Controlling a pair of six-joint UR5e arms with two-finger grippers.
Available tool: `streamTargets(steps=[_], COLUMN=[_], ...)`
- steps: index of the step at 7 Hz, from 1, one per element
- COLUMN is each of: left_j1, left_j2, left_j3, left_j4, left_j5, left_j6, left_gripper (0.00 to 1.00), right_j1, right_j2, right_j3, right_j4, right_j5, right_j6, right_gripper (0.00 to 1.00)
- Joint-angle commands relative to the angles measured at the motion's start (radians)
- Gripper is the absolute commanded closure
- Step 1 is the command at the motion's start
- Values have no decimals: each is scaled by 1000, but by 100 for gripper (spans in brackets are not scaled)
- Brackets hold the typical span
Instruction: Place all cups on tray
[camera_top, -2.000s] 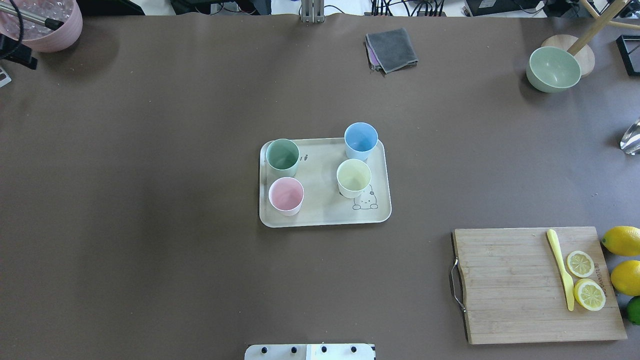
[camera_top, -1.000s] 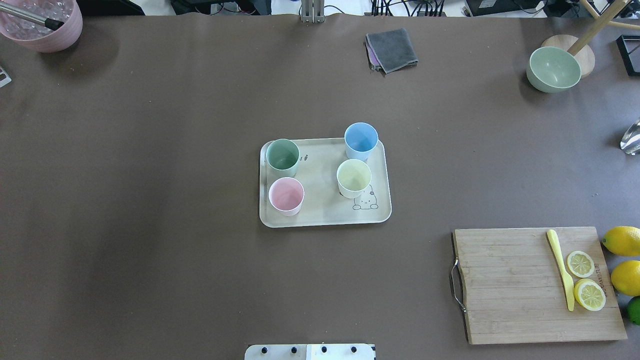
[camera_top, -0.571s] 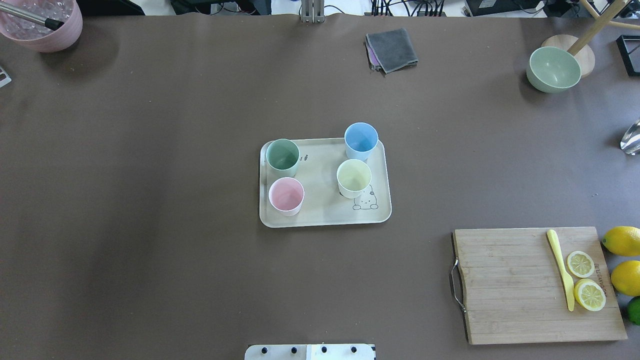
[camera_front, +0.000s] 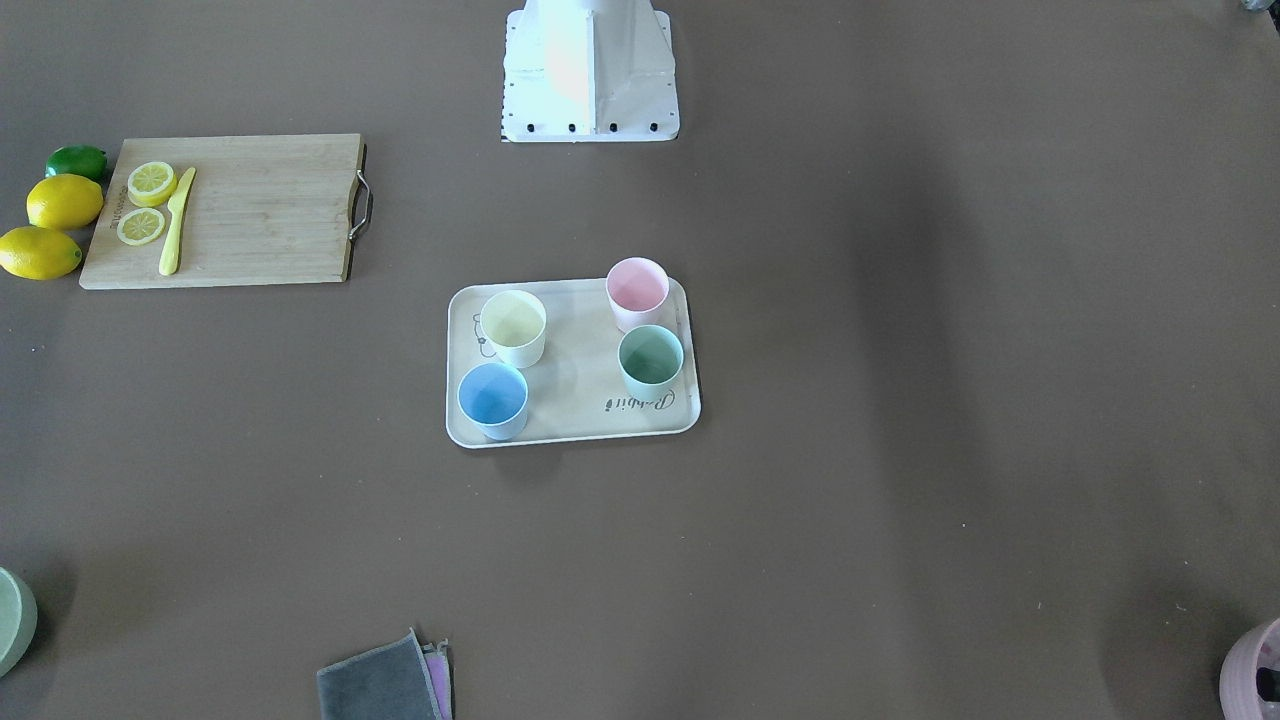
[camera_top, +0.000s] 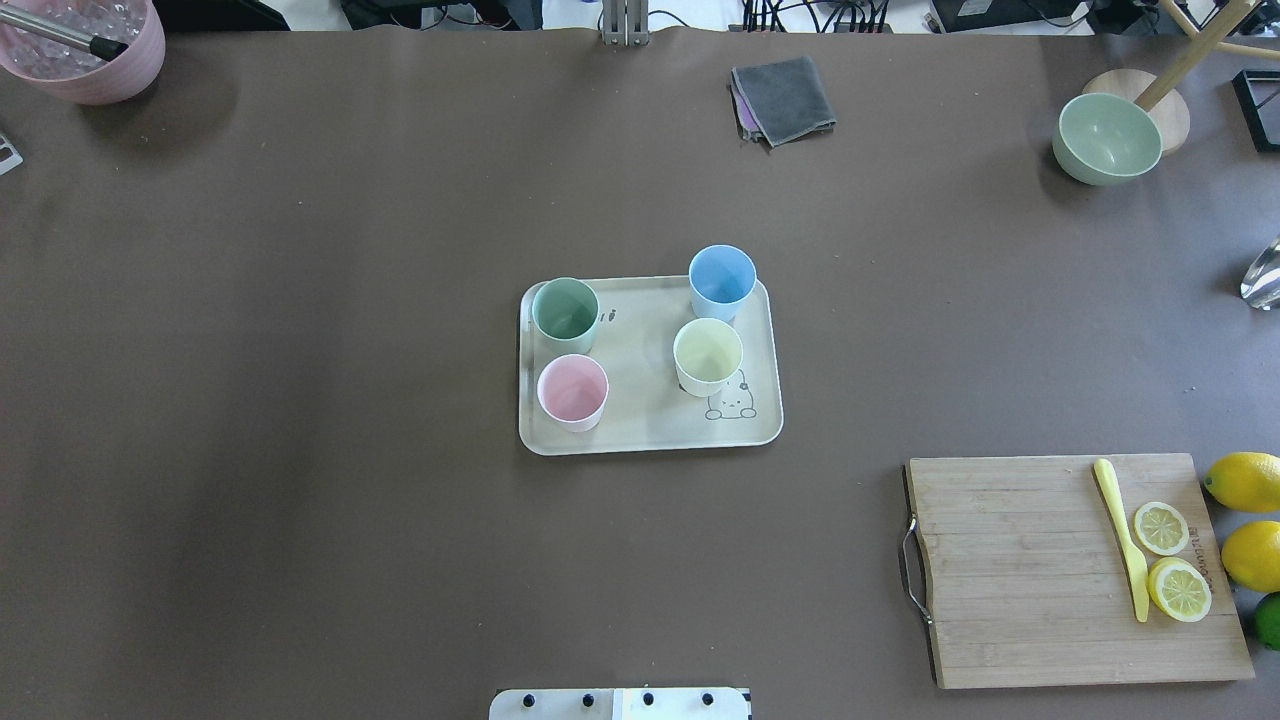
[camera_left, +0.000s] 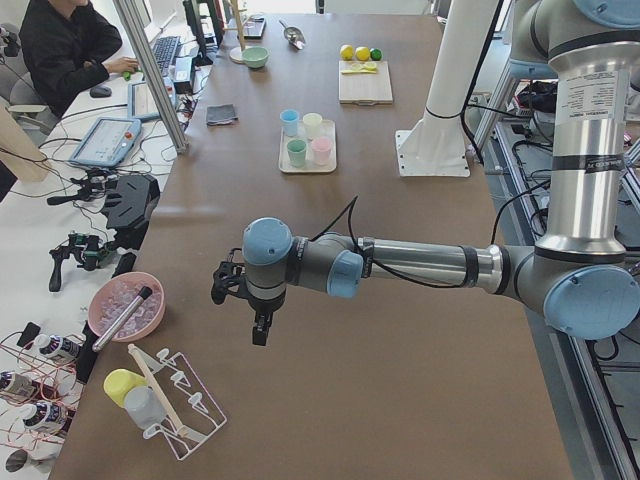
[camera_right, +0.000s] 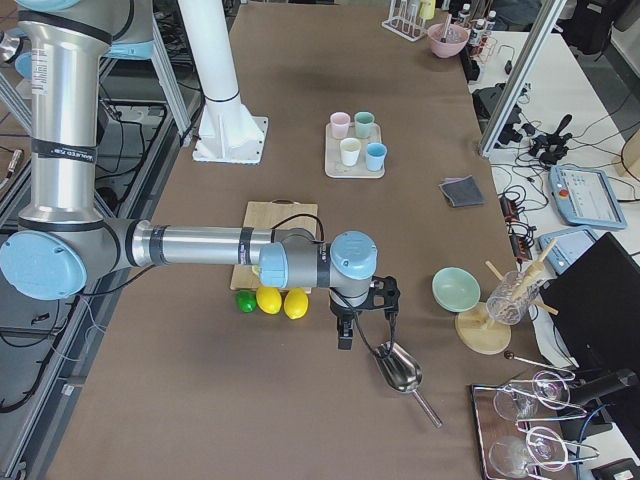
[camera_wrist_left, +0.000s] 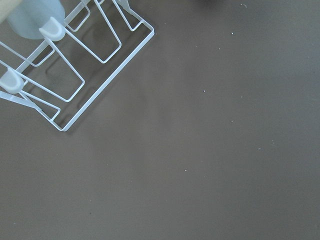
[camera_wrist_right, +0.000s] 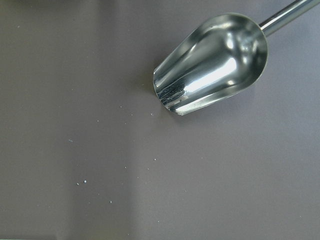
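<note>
1. Four matte pastel cups stand upright on the cream tray (camera_top: 645, 415): green cup (camera_top: 565, 310), pink cup (camera_top: 572, 391), blue cup (camera_top: 722, 279), yellow cup (camera_top: 708, 355).
2. For the left gripper (camera_left: 259, 336) and the right gripper (camera_right: 345, 338), I cannot tell if the fingers are apart.

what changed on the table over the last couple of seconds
A dark part, likely the left gripper, that showed at the overhead view's left edge beside the pink pot two seconds ago has slid out of that view. It now hangs over that end of the table. Nothing was visibly gripped or released. The green cup, pink cup, blue cup and yellow cup stayed upright on the tray.
</note>
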Motion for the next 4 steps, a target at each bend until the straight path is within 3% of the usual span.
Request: streamTargets(steps=[1, 4], left_j1=[0, 1], left_j2=[-7, -18], left_j3=[1, 1], left_j4=[1, 4], left_j5=[0, -1], left_j6=[0, -8], left_gripper=[2, 2], right_j1=[0, 0], right_j2=[4, 19], right_j3=[-1, -6], right_j4=[0, 0], right_j5=[-4, -6], right_j6=[0, 0], right_gripper=[0, 0])
